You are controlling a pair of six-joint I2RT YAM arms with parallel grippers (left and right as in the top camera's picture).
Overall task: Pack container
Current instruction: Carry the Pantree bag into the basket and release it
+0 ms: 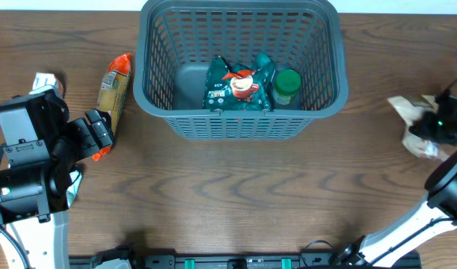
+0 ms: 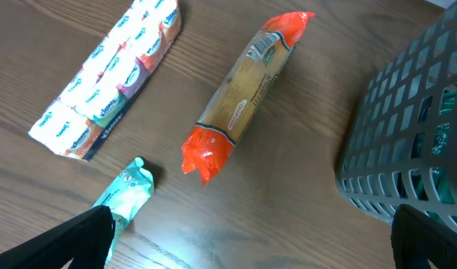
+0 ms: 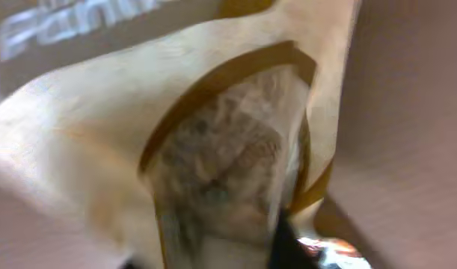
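Over the brown bench, the right gripper pinches a floppy tan bag (left gripper wide apart), so it could slip.

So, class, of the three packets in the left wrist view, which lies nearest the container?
The long packet with orange ends. It lies between the white multipack and the container, while the teal pouch sits farther off.

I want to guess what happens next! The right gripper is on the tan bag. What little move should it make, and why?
Probably lift the tan bag straight up a little more. The right gripper looks shut on it, yet the bag hangs above the table, right of the container and not inside.
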